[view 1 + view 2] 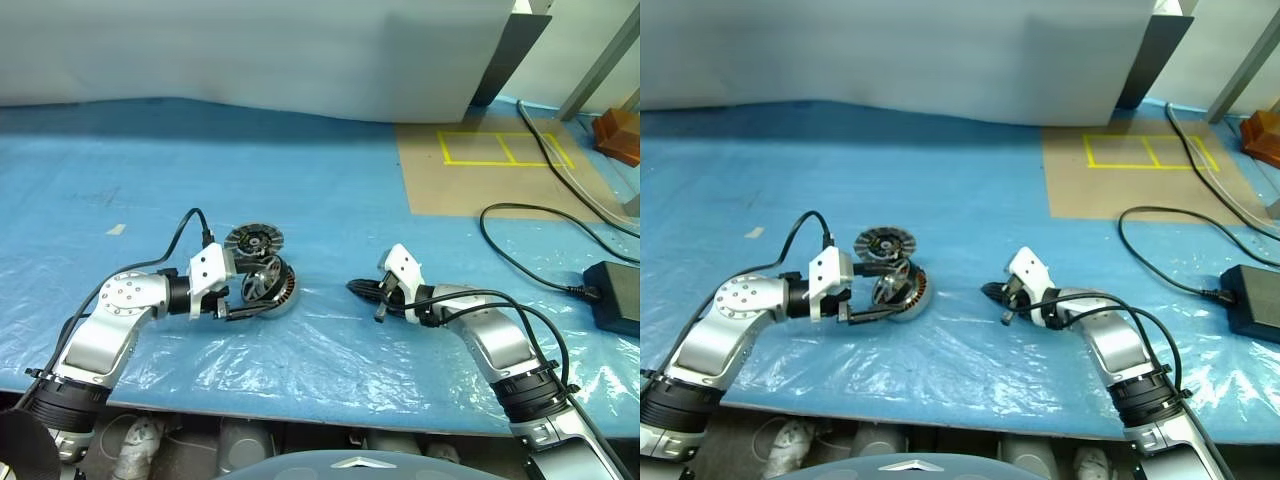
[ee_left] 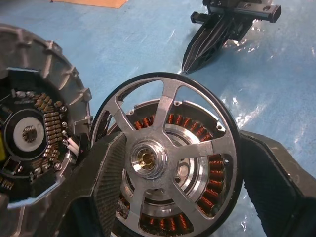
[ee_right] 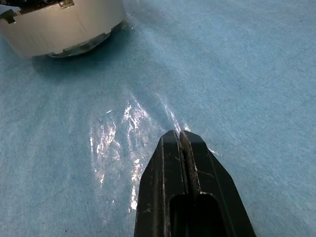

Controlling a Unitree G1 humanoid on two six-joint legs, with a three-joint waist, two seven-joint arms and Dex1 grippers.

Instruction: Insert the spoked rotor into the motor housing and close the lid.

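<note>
Glossy metal spoked rotor [image 2: 170, 163] (black rim)

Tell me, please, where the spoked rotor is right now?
The spoked rotor is on the robot's left side, gripped by the left fingers and tilted over the motor housing, with the lid just behind.

In the right wrist view, the right gripper [image 3: 178, 136] has its two black jaws pressed together, tip against tip, with nothing between them. They hang over the bench [image 3: 237, 64], which is covered by a blue sheet with shiny wrinkled plastic film [image 3: 123, 148] on it. Farther along the bench stands the motor housing [image 3: 64, 24], showing its smooth silver-grey side wall, well apart from the jaws.
</note>
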